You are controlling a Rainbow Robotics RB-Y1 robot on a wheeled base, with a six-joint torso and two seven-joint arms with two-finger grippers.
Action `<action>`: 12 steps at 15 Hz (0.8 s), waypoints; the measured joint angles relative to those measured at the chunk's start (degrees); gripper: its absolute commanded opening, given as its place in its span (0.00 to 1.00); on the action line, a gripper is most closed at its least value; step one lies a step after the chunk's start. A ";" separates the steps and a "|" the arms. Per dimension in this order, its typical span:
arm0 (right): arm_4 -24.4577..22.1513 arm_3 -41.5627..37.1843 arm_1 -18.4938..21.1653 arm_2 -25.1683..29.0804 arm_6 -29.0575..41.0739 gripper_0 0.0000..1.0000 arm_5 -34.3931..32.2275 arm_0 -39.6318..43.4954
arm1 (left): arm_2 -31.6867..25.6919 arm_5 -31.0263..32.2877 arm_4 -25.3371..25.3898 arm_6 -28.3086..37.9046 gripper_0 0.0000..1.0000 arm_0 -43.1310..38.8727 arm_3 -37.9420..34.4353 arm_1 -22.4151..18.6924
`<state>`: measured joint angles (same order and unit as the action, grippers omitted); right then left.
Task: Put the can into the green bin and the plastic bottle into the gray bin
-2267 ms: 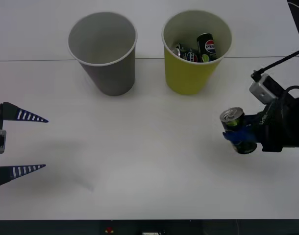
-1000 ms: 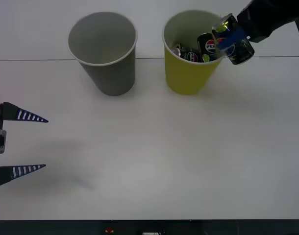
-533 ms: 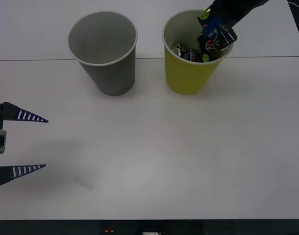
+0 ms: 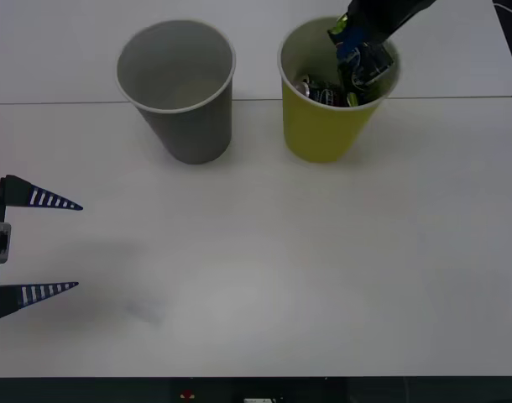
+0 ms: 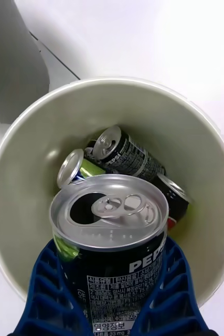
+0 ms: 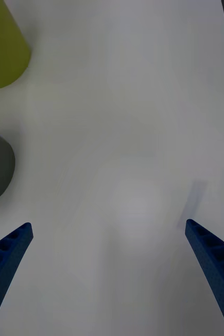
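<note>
Your right gripper (image 5: 112, 294) is closed on the can (image 5: 109, 226), its blue ribbed fingers (image 5: 43, 294) clamped on either side of the dark body below the silver top. In the front view the right gripper (image 4: 357, 52) and the can (image 4: 367, 60) sit tilted over the mouth of the green bin (image 4: 323, 126), just inside the far side of the rim. The right wrist view looks straight down past the pull tab into the bin, where other cans (image 5: 123, 152) lie heaped at the bottom.

Expect the can to be light and stiff, but thin-walled — a hard squeeze could dent it, and the smooth painted side will slip if the grip is loose. The hold you have, across the middle of the body, looks like the right place; the opened top suggests it is empty, so it should drop cleanly and may bounce off the cans underneath.

Your left gripper (image 4: 33, 243) is parked well above the left edge of the table (image 4: 256, 269), fingers spread wide, holding nothing and touching nothing. The gray bin (image 4: 179, 92) stands just beside the green one, apart from it, and looks empty.

By my reading the can is placed for release — letting go here should land it in the bin. The bottle step is not yet done.
</note>
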<state>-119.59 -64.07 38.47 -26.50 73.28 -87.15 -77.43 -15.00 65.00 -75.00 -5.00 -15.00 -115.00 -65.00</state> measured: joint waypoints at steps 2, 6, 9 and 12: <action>-0.86 0.01 -0.33 -0.01 -0.59 0.33 0.80 0.00 | 0.00 0.00 0.00 0.00 1.00 0.00 0.00 0.00; -0.87 0.05 -0.41 -0.04 -1.10 1.00 1.18 0.00 | 0.00 0.00 0.00 0.00 1.00 0.00 0.00 0.00; -0.02 0.16 -0.33 -0.04 -1.92 1.00 1.17 0.00 | 0.00 0.00 0.00 0.00 1.00 0.00 0.00 0.00; 3.64 -0.33 1.37 -0.02 -3.60 1.00 1.06 0.00 | 0.00 0.00 0.00 0.00 1.00 0.00 0.00 0.00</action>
<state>-115.95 -64.40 39.84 -26.53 69.68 -86.09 -77.44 -15.00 65.00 -75.00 -5.00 -15.00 -115.00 -65.00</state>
